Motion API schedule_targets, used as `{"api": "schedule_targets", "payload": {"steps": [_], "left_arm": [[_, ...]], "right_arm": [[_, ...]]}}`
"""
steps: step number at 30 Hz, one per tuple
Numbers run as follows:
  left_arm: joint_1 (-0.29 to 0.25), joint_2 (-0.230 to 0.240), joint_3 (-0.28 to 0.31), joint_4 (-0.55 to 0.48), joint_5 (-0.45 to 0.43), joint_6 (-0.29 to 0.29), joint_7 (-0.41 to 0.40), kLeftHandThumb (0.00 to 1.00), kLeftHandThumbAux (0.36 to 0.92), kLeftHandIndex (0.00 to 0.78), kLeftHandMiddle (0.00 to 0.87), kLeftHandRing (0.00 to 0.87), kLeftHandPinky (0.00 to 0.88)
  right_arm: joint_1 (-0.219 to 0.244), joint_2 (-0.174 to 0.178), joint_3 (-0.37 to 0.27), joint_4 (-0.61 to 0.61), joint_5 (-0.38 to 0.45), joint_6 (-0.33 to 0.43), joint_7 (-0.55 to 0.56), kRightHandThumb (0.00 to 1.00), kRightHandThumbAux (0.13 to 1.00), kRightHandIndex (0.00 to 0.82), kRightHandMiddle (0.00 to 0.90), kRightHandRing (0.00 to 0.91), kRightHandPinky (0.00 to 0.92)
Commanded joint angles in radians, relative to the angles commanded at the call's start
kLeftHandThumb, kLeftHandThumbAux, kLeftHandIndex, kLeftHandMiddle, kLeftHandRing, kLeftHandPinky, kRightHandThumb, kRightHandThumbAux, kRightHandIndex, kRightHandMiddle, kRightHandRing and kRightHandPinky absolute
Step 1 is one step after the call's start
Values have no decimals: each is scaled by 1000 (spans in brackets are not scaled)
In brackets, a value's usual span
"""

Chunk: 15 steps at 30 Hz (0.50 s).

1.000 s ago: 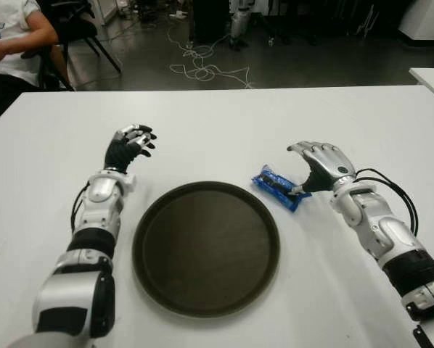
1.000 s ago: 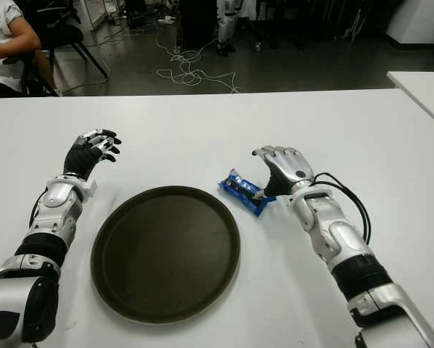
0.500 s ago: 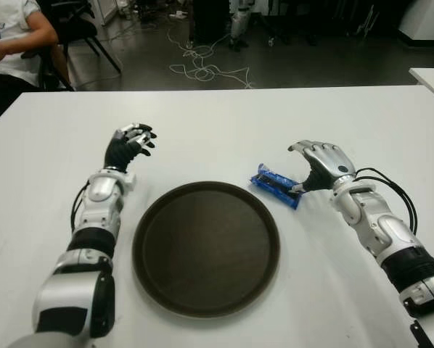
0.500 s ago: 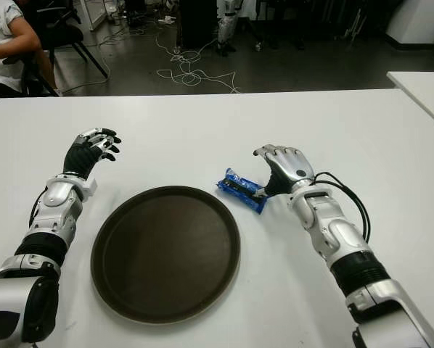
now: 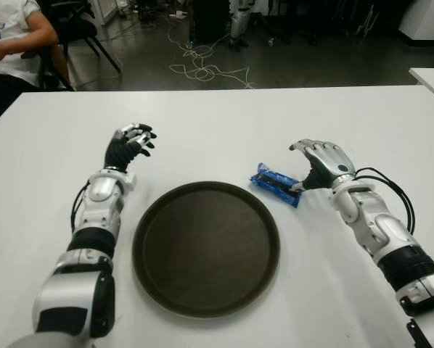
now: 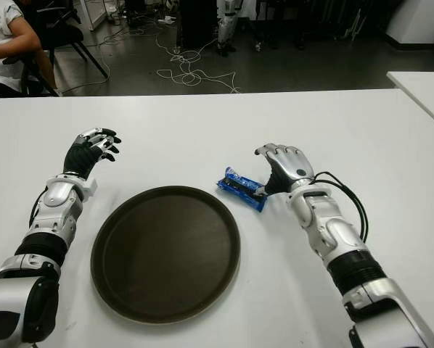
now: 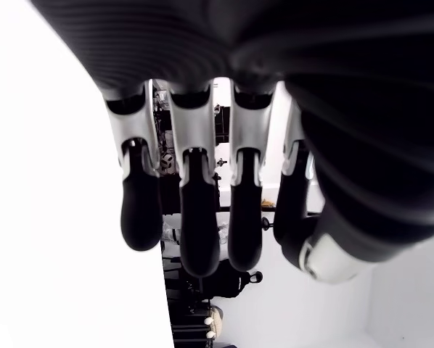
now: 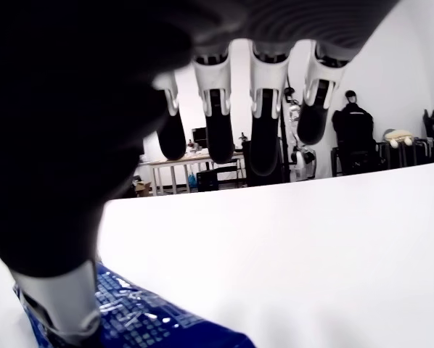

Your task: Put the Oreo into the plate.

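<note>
A blue Oreo packet (image 5: 276,184) lies flat on the white table (image 5: 224,130), just off the upper right rim of the round dark plate (image 5: 205,247). My right hand (image 5: 315,168) hovers at the packet's right end with fingers spread over the table beyond it; its thumb tip touches the wrapper (image 8: 141,319). Nothing is gripped. My left hand (image 5: 128,145) shows to the upper left of the plate, fingers relaxed and holding nothing.
A seated person (image 5: 10,40) is at the far left corner beyond the table. Cables (image 5: 202,69) lie on the floor behind. A second white table's corner (image 5: 431,76) shows at the right edge.
The Oreo packet has slid slightly up and left with my right thumb against it. My right hand shifted a little away from me. The left hand has not moved.
</note>
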Motion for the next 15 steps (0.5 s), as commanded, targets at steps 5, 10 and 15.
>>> {"api": "schedule_targets", "payload": {"steps": [5, 10, 15], "left_arm": [[-2, -2, 4, 1, -7, 3, -5, 833, 672, 419, 469, 509, 557], [-3, 1, 2, 3, -4, 6, -3, 833, 672, 419, 469, 513, 563], [-4, 2, 2, 5, -2, 8, -2, 833, 672, 419, 470, 514, 561]], "right_arm": [[-1, 6, -1, 2, 4, 5, -3, 0, 774, 231, 230, 227, 198], [-3, 9, 1, 5, 5, 6, -6, 0, 770, 241, 243, 244, 219], [-8, 10, 4, 12, 6, 5, -5, 0, 763, 243, 242, 242, 211]]}}
